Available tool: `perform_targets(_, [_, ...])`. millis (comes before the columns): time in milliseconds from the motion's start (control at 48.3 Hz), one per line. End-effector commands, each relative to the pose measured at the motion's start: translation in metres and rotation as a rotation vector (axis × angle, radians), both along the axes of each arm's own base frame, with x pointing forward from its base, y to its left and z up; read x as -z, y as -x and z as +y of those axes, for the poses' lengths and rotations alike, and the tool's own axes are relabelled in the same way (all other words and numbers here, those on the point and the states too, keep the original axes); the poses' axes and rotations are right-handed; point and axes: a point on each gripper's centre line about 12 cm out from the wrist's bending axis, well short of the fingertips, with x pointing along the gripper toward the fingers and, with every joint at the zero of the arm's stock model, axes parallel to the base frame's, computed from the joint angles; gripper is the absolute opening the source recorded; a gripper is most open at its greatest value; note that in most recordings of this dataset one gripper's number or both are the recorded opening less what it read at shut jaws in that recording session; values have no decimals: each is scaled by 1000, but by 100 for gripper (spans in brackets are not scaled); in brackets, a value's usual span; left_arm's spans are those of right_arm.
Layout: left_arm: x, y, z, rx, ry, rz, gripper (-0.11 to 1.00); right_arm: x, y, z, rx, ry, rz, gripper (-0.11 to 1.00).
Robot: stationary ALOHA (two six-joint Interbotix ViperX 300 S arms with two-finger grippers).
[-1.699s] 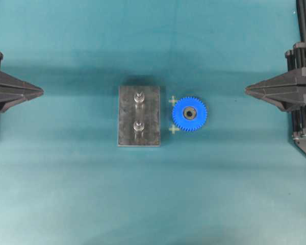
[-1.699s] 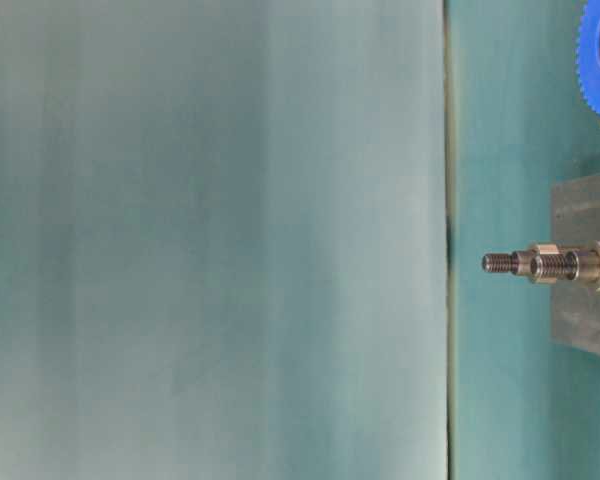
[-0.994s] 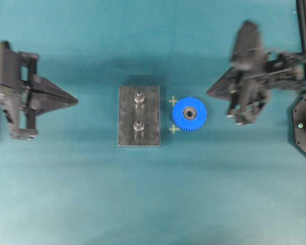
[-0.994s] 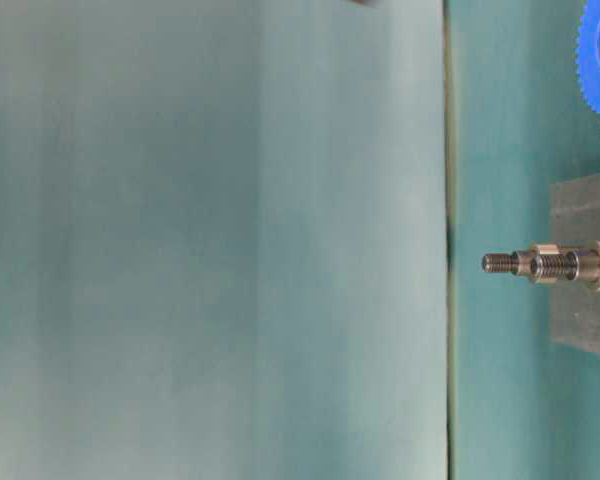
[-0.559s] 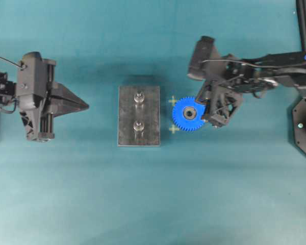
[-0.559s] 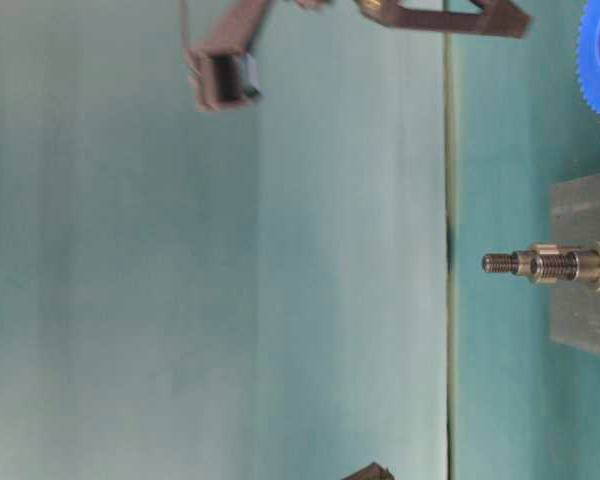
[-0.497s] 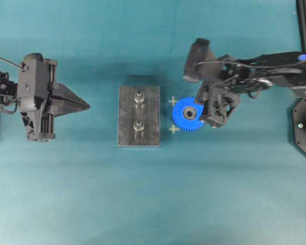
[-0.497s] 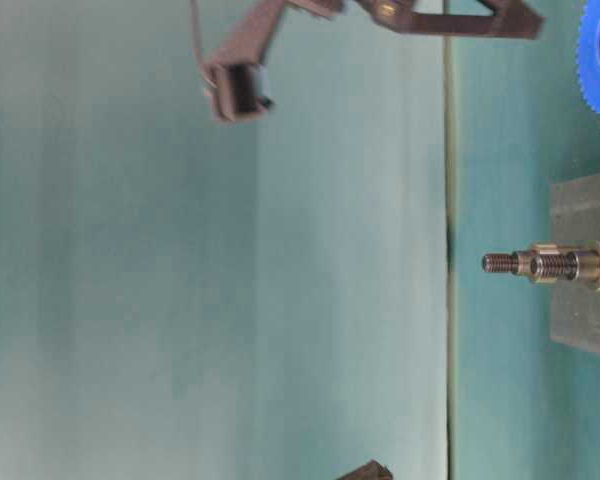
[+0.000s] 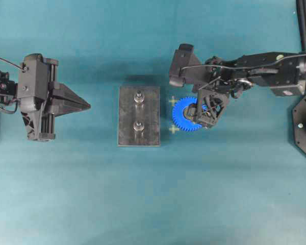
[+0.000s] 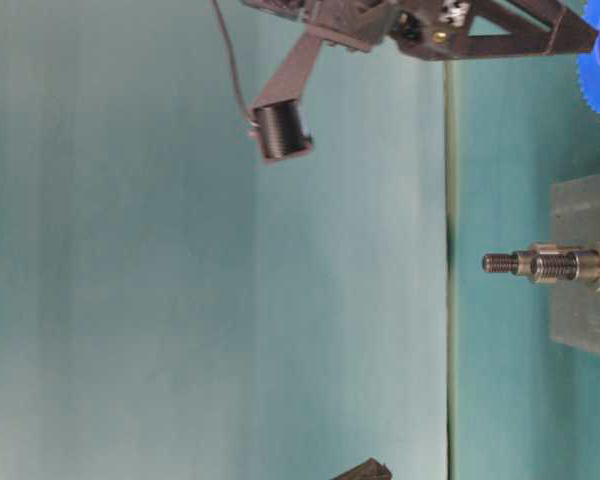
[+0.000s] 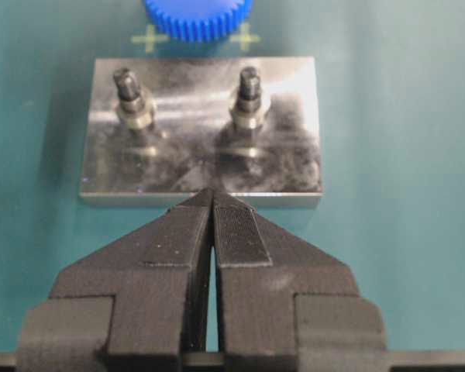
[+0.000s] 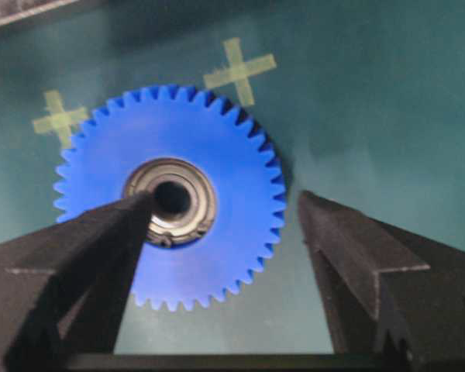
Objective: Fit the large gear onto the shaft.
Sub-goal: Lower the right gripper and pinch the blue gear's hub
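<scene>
Large gear flat on table, right of plate with shaft.

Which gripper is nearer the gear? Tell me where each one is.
Right. The right gripper is open right over the gear, one finger above its hub. The left gripper is shut, on the far side of the plate.

From overhead we see the right gripper covering the right half of the large gear, while the left wrist view's top edge cuts that gear off, and the table-level view shows only its left part.
</scene>
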Motion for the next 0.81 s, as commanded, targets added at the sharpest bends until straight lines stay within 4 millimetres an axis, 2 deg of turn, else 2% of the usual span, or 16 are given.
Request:
perform_targets(0, [-7, -3, 1, 0, -6, -26, 0, -5, -5, -1, -10, 7, -12, 82])
perform_targets(642, [-4, -2, 0, 2, -6, -32, 0, 18, -9, -2, -7, -18, 88, 79])
perform_targets(725, [-4, -2, 0, 1, -5, -32, 0, 19, -9, -3, -7, -23, 106, 75])
perform_targets(787, [-4, -2, 1, 0, -6, -32, 0, 19, -10, -3, -8, -24, 110, 68])
